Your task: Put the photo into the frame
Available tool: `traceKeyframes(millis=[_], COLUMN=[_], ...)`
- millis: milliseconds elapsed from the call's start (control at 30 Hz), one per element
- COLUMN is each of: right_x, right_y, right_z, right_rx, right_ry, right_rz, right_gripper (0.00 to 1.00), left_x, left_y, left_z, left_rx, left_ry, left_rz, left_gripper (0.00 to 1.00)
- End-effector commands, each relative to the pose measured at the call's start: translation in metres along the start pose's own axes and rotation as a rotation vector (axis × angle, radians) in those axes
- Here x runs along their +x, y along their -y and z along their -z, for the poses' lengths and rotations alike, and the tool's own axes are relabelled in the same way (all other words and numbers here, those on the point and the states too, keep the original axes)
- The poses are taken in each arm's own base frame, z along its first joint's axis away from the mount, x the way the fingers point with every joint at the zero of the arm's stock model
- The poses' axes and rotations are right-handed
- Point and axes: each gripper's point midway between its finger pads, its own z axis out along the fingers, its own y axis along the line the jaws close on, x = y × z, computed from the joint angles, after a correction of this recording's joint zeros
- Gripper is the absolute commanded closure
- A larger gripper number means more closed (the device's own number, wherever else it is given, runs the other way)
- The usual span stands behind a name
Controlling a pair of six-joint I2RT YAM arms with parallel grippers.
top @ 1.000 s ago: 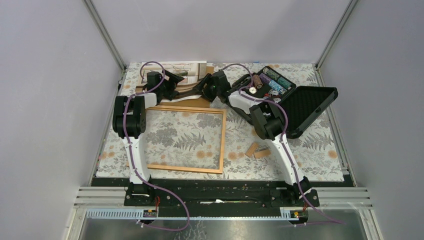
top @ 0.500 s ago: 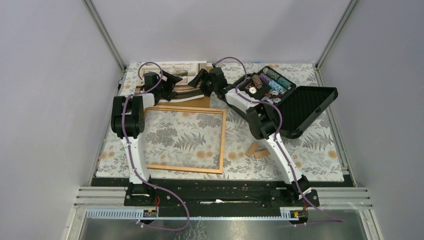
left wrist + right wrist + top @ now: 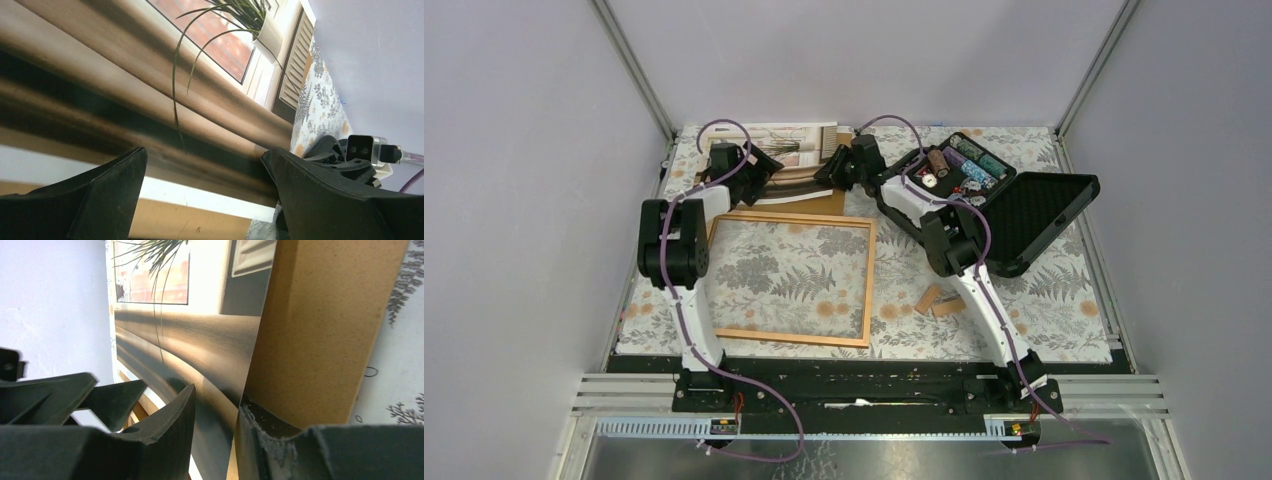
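Glossy, smooth paper on the photo [image 3: 200,340], matt grainy fibreboard on the backing board [image 3: 320,330], smooth wood on the frame [image 3: 869,280].

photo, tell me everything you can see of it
The photo is a glossy paper print: a spindly plant at a window, beige-brown bands, a white border. It lies face up on a brown board at the far edge of the table. The right gripper straddles its side edge; whether it grips is unclear. The open left gripper hovers over its bands.
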Motion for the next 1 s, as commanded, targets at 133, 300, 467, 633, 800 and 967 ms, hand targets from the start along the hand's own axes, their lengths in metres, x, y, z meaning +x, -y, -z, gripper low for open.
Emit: traceKeyframes(millis=[133,300,467,633,800,967], right_x=[-0.016,-0.048,-0.085,-0.059,0.003,0.088], right_y=[-0.01,-0.048,-0.132,-0.208,-0.258,-0.252], right_z=[0.007,0.034,0.091,0.162,0.238,0.294], right_rx=[-0.049,-0.165,-0.294,-0.381,-0.516,-0.728], right_ry=[-0.016,-0.001,0.078,0.092,0.129,0.168], right_rz=[-0.026,0.079,0.476,0.903,1.385,1.97], right_gripper=[0.78,1.0,1.0,1.0,1.0,1.0], left_x=[-0.017,-0.008,-0.003,-0.007,-0.037,-0.052], left_y=[0.097,0.147,0.174,0.215,0.245,0.242], left_z=[0.079,0.143,0.228,0.324,0.459,0.561], left_rx=[0.057,0.167,0.268,0.427,0.538,0.604], left_ry=[0.152,0.131,0.167,0.237,0.529,0.79], left_rz=[-0.254,-0.293,-0.276,-0.271,-0.293,-0.291], left_gripper=[0.01,0.01,0.01,0.01,0.01,0.01])
